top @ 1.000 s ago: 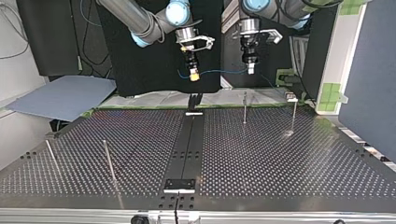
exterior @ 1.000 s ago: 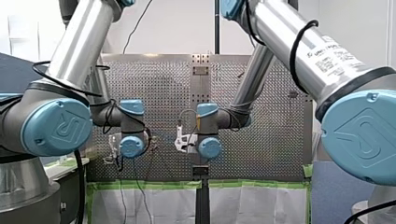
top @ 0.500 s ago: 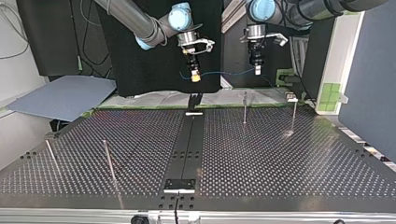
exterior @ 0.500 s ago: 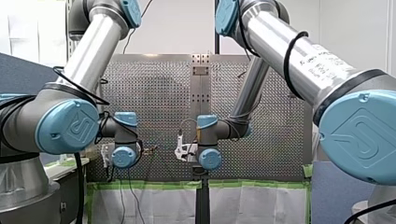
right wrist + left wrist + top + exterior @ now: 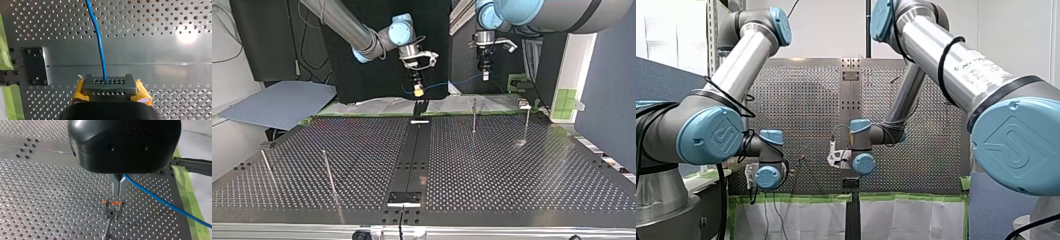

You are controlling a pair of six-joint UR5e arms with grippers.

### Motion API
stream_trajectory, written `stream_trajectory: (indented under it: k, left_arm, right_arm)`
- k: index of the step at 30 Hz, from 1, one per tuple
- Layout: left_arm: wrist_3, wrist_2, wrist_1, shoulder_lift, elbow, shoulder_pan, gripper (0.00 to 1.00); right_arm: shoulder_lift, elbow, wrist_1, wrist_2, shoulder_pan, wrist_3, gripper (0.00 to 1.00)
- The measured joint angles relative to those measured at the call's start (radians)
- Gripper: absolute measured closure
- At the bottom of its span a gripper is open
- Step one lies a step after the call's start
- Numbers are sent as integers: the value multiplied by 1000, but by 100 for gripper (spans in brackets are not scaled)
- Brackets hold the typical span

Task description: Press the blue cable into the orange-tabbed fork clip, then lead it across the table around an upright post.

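Observation:
The blue cable (image 5: 447, 79) hangs taut between my two grippers, above the table's far edge in the top view. My left gripper (image 5: 119, 191) has its metal fingers shut on the cable (image 5: 160, 201), which trails off to one side. Just ahead of and below those fingers stands the orange-tabbed fork clip (image 5: 112, 203) on its thin post. My right gripper (image 5: 110, 86), with yellow pads, is shut on the cable (image 5: 100, 45), which runs straight ahead from it. In the top view my left gripper (image 5: 485, 75) hovers above the clip's post (image 5: 474, 115), and my right gripper (image 5: 417, 90) hangs over the dark centre strip.
Upright posts stand on the perforated table (image 5: 512, 170): two at the top view's right (image 5: 526, 122) and two leaning ones at its left (image 5: 329, 172) (image 5: 267, 167). A dark strip (image 5: 412, 160) runs down the middle. Green tape (image 5: 186, 195) lines the table's edge.
Both arms have shifted with the cable still held. In the top view my right gripper has sunk a little lower and my left gripper has drifted slightly right.

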Motion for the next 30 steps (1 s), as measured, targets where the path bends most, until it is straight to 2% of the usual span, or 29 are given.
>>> stream_trajectory:
  k: [5, 12, 21, 30]
  left_arm:
    - [-6, 11, -25, -4, 31, 5, 100]
    - [-9, 30, -85, -4, 88, 12, 100]
    - [-15, 40, -152, -5, 141, 30, 100]
    - [-20, 50, -197, -5, 169, 49, 100]
  right_arm:
    - [17, -5, 2, -20, -14, 1, 100]
    - [73, -18, -4, -30, -28, 4, 100]
    - [88, -48, -1, -57, -51, 6, 100]
    - [122, -84, 17, -71, -71, 4, 100]
